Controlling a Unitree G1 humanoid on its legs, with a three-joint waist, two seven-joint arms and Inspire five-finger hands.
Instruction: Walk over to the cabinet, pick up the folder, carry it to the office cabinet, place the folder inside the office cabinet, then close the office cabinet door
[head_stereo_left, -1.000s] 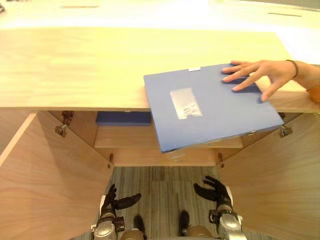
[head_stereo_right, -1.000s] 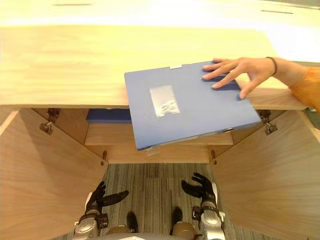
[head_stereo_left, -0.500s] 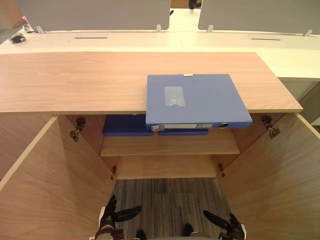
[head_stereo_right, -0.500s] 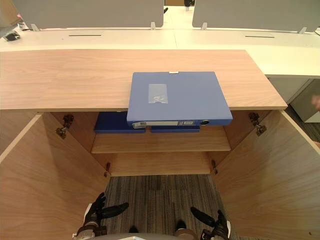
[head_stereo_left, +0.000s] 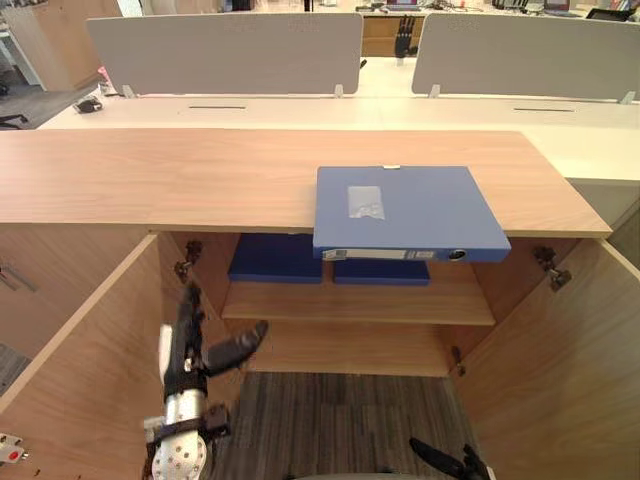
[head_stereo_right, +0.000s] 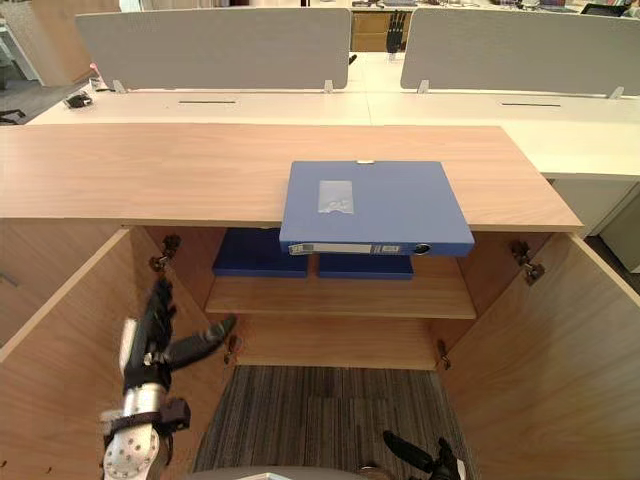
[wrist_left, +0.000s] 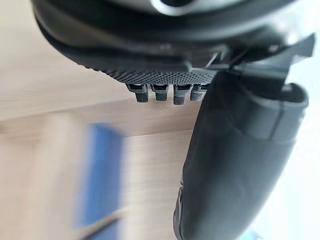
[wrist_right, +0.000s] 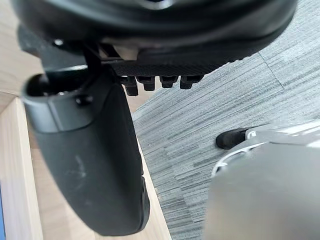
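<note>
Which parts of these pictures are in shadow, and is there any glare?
Left eye view: the folder on the cabinet top is evenly lit, the shelf beneath it shaded. Left wrist view: bright washout beside the left hand.

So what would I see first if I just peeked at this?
A big blue folder lies flat on the wooden cabinet top, poking out a little over its front edge. Below it both cabinet doors stand wide open, with more blue folders on the shelf inside. The robot's left hand is up by the left door, fingers straight.
</note>
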